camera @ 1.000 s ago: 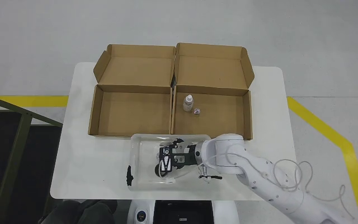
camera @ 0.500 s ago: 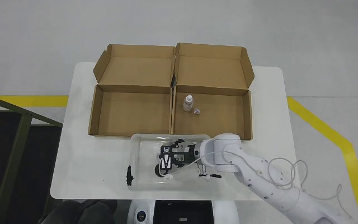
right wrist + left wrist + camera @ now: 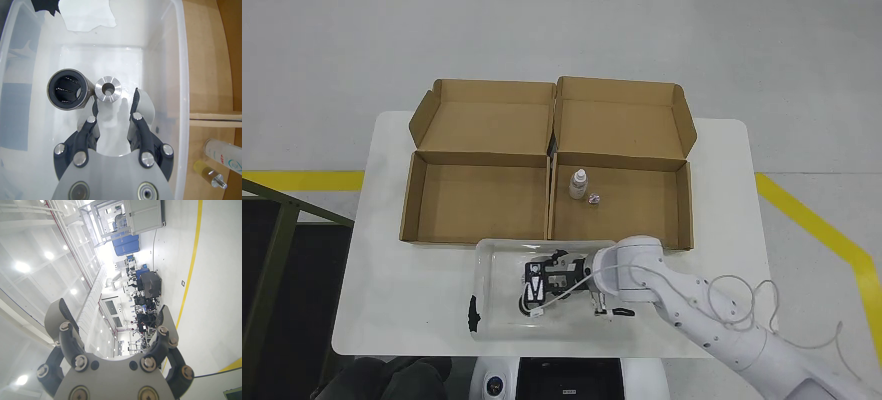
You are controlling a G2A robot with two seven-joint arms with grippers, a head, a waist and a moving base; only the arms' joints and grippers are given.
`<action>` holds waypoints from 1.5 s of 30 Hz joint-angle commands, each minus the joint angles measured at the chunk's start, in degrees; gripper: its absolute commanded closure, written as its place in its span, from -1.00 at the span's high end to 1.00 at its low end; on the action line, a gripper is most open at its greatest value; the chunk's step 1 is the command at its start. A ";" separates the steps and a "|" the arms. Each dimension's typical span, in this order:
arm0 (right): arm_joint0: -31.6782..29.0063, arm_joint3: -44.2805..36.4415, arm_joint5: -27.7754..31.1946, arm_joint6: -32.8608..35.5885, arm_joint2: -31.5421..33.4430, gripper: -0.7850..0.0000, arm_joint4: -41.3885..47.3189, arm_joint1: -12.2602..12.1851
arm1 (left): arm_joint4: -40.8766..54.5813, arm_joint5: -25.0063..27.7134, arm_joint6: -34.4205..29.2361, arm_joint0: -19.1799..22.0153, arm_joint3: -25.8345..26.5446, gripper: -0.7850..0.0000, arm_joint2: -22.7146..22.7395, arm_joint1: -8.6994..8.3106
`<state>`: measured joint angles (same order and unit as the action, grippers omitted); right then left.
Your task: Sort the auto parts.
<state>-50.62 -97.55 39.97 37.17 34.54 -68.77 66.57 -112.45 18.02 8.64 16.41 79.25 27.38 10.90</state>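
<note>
My right gripper (image 3: 115, 104) is open, low inside the clear plastic bin (image 3: 180, 79). A silver metal bushing (image 3: 107, 91) with a centre hole sits just at its fingertips, ungripped. Beside the bushing lies a larger steel linear bearing (image 3: 68, 89) with a black bore, touching it. From above, the right gripper (image 3: 542, 283) is in the bin (image 3: 482, 262) at the table's front edge. My left gripper (image 3: 113, 306) is open with nothing between its fingers and points away into the hall.
Two open cardboard boxes stand behind the bin, a left one (image 3: 477, 200) and a right one (image 3: 642, 205). The right box holds a small bottle (image 3: 580, 183) and a small part (image 3: 594, 198). A torn black label (image 3: 472, 318) marks the bin's left wall.
The right arm's wrist and forearm have shifted a little to the left over the bin. The gripper has stayed in the bin, still open.
</note>
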 commanded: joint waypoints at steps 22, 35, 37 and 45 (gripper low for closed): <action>4.79 8.13 0.76 -3.16 -5.60 -0.12 -0.34 4.57 | 0.00 0.00 0.00 0.00 0.00 1.00 0.00 0.00; 5.20 9.38 1.73 -2.44 -5.77 -1.00 -0.13 5.74 | 0.00 0.00 0.00 0.00 0.00 1.00 0.00 0.00; 5.01 8.80 1.82 -2.34 -5.31 -1.00 0.08 5.68 | 0.00 0.00 0.00 0.00 0.00 1.00 0.00 0.00; 3.91 5.81 2.05 -4.00 -2.15 -1.00 1.24 5.08 | 0.00 0.00 0.00 0.00 0.00 1.00 0.00 0.00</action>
<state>-46.60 -91.46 41.99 33.41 31.99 -67.66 71.73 -112.45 18.02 8.64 16.41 79.25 27.38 10.90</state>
